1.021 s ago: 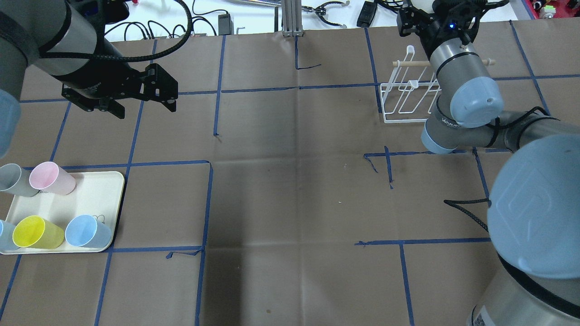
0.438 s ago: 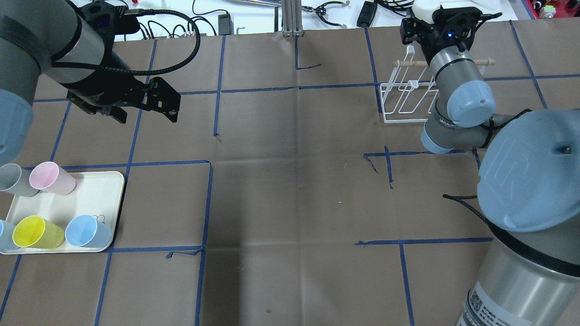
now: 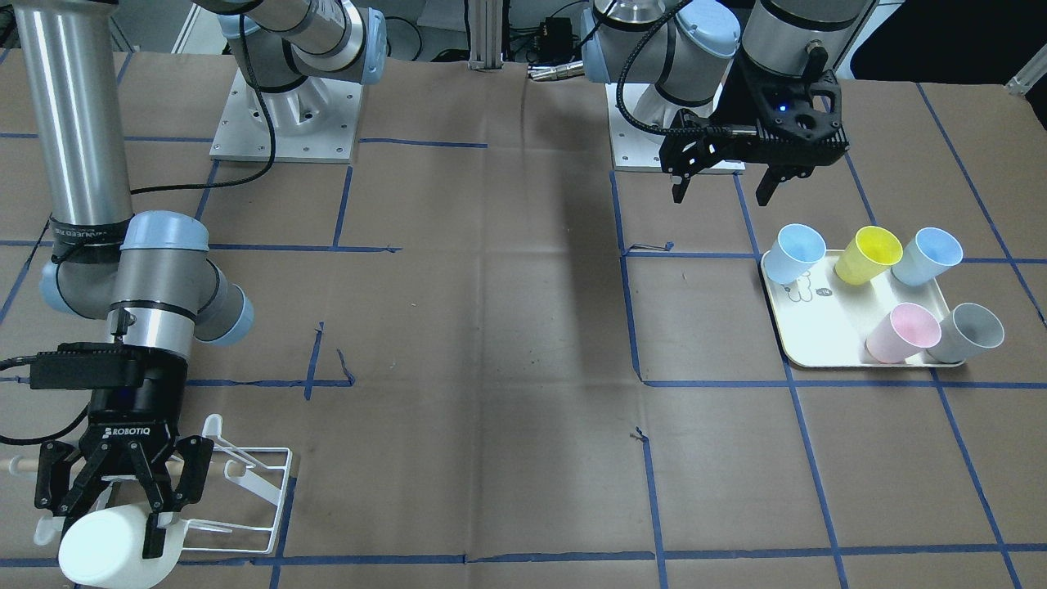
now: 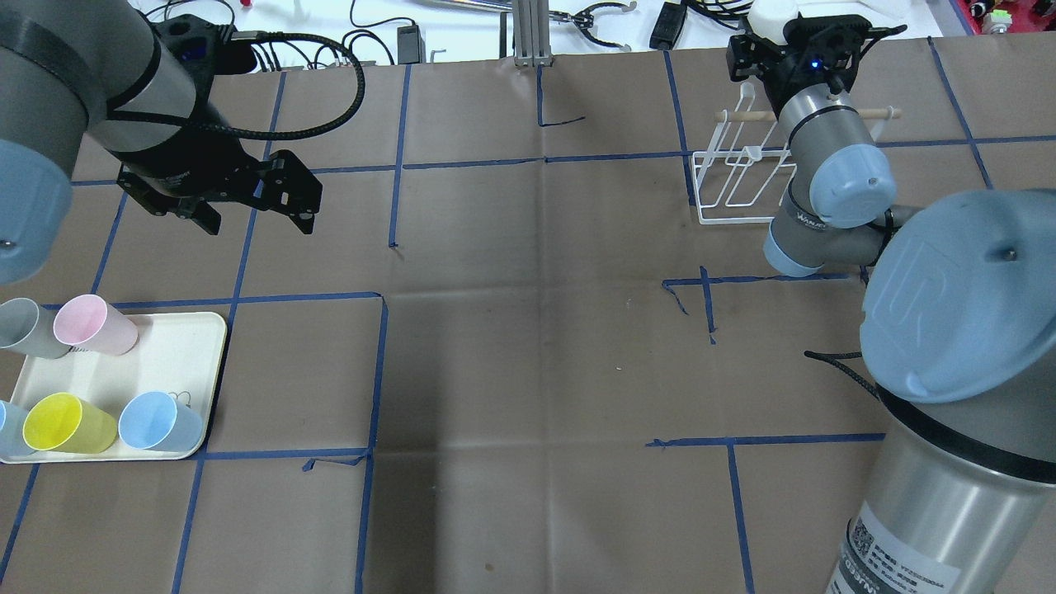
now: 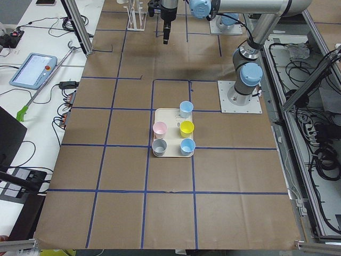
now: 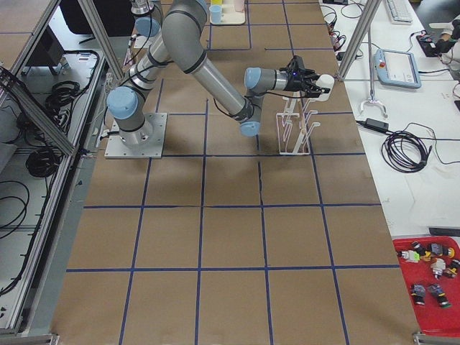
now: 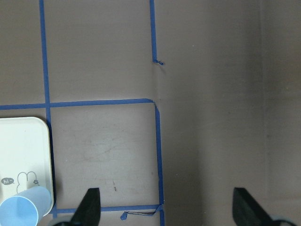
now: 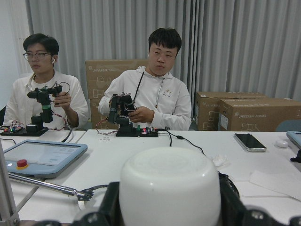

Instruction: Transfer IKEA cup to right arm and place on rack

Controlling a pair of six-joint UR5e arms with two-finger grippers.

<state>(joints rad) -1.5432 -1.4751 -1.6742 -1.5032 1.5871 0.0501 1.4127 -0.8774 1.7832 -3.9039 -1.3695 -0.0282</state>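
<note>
Right hand (image 3: 106, 523) pinches the white cup (image 3: 98, 555) sideways at the front view's lower left, just beside the rack (image 3: 263, 484). Left hand (image 3: 723, 195) hangs spread, empty. Go in crooked and the rim probably snags a prong.

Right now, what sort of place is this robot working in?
Probably a robotics lab set up for teleoperation: the table wears brown paper with a blue tape grid, a teach pendant lies on a side bench, and two people sit holding small controller arms.
</note>
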